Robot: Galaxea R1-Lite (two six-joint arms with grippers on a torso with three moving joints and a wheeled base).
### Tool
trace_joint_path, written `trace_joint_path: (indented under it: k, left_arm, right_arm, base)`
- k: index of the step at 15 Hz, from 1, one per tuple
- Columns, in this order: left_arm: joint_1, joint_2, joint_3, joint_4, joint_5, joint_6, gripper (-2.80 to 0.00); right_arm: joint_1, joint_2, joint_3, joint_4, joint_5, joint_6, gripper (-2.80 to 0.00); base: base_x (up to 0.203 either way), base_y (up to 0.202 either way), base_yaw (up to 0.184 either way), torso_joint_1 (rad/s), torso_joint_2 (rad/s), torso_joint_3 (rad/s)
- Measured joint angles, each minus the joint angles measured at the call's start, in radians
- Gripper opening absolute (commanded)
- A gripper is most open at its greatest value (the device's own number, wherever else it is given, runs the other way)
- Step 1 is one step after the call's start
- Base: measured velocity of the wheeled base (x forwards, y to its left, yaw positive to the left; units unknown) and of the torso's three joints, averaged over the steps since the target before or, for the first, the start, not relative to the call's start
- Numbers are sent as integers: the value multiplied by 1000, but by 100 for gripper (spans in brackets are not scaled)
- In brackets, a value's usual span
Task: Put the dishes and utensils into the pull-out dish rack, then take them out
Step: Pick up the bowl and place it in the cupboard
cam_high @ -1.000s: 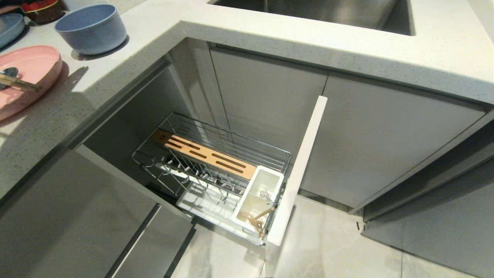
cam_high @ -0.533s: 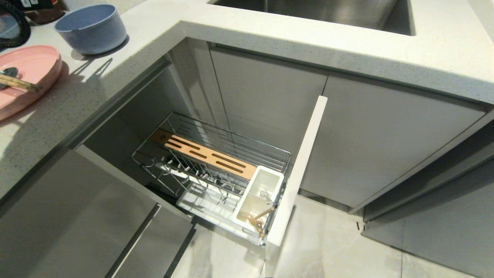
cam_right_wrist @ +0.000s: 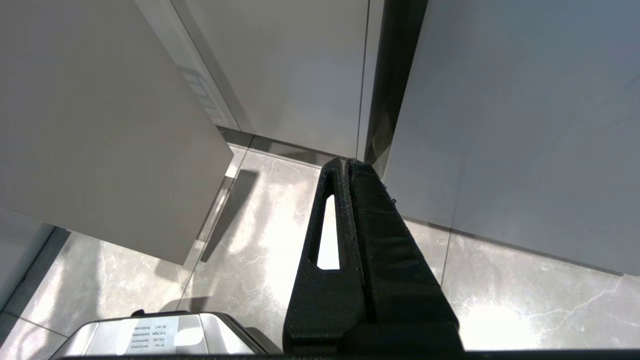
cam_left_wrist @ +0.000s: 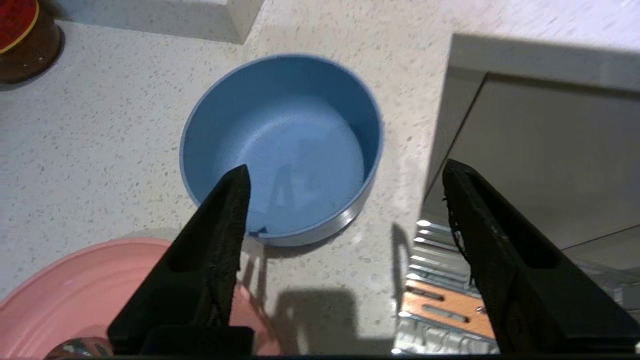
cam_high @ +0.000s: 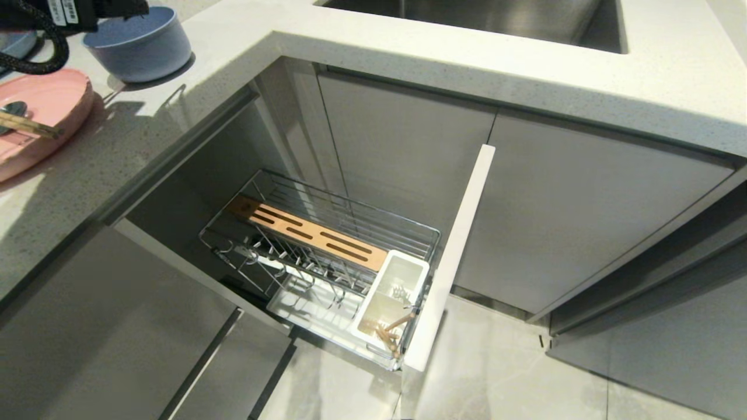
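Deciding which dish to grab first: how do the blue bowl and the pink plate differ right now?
The blue bowl is deep with tall walls; the pink plate is flat and shallow. The bowl is smaller across, the plate wider. The bowl is empty; the plate carries the spoon and chopsticks. The open left pincer hangs above the bowl, not the plate. Both sit upright on the countertop.

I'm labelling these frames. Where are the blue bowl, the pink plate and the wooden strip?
blue bowl (cam_left_wrist: 295,150), left wrist view, inside bottom.
pink plate (cam_high: 41,96), head view, flat face.
wooden strip (cam_high: 309,233), head view, middle of its top.
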Motion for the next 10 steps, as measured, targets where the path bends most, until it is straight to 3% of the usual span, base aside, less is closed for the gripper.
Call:
trace_joint_path:
  k: [5, 10]
  left_arm:
    - [-1, 47, -9, -5, -1, 9, 0]
    - [-3, 92, -12, -8, -76, 10, 0]
  right_arm:
    - [0, 0, 0, 0, 0, 0, -280]
    - [0, 0, 0, 0, 0, 0, -280]
  base:
    - [0, 0, 0, 0, 0, 0]
    - [0, 0, 0, 0, 0, 0]
